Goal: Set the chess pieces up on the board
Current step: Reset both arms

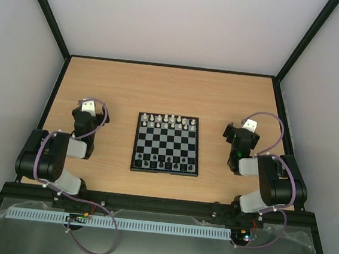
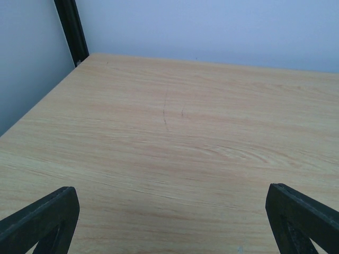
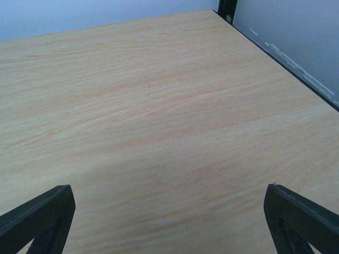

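Board [image 1: 167, 144] | btwn L end effector [image 1: 90, 110], R end effector [image 1: 243, 131] | well apart

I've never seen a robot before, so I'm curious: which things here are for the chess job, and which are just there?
For the job: board; cream-white pieces; black pieces; left pincer and right pincer, both open.

Just there: wooden table; purple cables; white slotted strip.

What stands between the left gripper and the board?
Nothing visible does. Only table surface lies between the open left gripper and the board. The pieces stand on its near and far rows.
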Robot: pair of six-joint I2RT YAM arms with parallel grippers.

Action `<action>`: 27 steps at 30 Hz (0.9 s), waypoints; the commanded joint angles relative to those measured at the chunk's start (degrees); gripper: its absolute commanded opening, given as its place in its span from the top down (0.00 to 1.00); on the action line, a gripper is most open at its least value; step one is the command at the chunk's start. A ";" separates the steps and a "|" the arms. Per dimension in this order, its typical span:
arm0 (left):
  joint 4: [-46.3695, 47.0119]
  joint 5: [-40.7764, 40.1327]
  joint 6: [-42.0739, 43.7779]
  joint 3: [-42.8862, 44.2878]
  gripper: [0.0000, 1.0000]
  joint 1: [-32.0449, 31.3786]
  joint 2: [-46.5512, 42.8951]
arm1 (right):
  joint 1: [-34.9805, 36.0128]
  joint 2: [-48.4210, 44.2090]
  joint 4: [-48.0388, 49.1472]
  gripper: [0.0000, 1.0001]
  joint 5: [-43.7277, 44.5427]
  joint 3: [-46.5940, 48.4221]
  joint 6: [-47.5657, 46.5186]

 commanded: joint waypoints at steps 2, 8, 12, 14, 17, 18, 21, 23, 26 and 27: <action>5.78 1.19 0.54 -0.19 0.00 -0.11 -0.58 | 0.08 -3.26 13.60 0.01 1.81 -6.97 0.17; 5.55 1.51 0.54 -0.04 0.01 0.01 -0.52 | 0.24 -0.40 24.22 0.01 -3.16 -11.79 -2.51; 5.37 1.97 0.45 0.04 0.00 0.29 -0.49 | -0.30 0.19 19.04 0.02 -3.25 -8.41 -1.58; 5.38 1.98 0.46 0.09 0.00 0.29 -0.50 | -0.92 0.33 17.19 0.01 -3.67 -7.36 -1.04; 5.26 2.05 0.40 0.04 0.00 0.29 -0.50 | -1.28 0.43 16.88 0.01 -4.30 -7.21 -0.70; 6.87 3.06 0.18 -0.60 0.01 0.71 0.25 | -1.28 0.34 17.03 0.01 -4.32 -7.31 -0.72; 9.47 4.08 0.08 -1.68 0.00 1.21 0.61 | -1.31 0.17 17.08 0.01 -4.36 -7.36 -0.78; 9.47 3.89 0.14 -1.76 0.01 1.17 0.62 | -1.31 0.20 17.18 0.01 -4.36 -7.39 -0.72; 9.35 3.62 0.23 -1.82 0.01 1.06 0.48 | -1.30 0.21 17.24 0.01 -4.36 -7.44 -0.78; 9.34 3.26 0.33 -1.78 0.01 0.96 0.48 | -1.28 0.18 17.21 0.02 -4.37 -7.38 -0.77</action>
